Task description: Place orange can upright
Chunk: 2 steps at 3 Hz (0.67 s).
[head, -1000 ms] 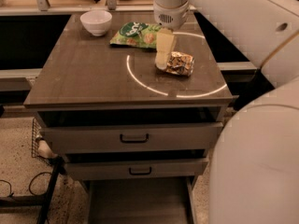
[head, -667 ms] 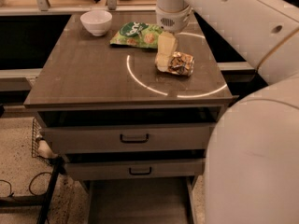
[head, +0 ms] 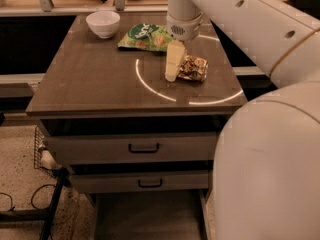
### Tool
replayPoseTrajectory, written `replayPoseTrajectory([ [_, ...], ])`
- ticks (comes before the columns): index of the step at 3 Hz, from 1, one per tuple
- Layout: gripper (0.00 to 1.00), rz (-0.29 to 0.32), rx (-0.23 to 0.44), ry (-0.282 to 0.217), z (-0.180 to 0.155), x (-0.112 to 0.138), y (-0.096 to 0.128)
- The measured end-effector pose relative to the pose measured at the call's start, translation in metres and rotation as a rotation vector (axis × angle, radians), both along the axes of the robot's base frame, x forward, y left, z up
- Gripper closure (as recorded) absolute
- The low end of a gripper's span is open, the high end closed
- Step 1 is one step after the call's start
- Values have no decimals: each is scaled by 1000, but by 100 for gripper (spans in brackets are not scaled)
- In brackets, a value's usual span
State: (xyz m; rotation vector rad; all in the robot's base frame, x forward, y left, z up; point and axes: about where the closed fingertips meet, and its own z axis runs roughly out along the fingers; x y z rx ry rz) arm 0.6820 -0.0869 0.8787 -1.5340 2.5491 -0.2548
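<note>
The orange can (head: 194, 68) lies on its side on the brown table (head: 100, 79), right of centre, with its mottled shiny side facing up. My gripper (head: 173, 73) reaches down from the white arm (head: 184, 14), and its pale tip is above the table surface, near the can's left end. It has no hold on the can.
A white bowl (head: 103, 23) stands at the table's back left. A flat green snack bag (head: 146, 36) lies behind the gripper. Three drawers (head: 144, 148) are below the tabletop. The robot's white body (head: 270, 169) fills the right foreground. Cables lie on the floor at lower left.
The gripper has come down a little and slightly left, beside the can. The can, bowl and bag have not moved.
</note>
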Motion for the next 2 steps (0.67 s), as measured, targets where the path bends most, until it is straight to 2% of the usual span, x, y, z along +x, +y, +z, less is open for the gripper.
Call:
replayPoseTrajectory([
  [1,0,-10,28,27,-13,-2,-1],
  [2,0,8,65,51,-26,-4,1],
])
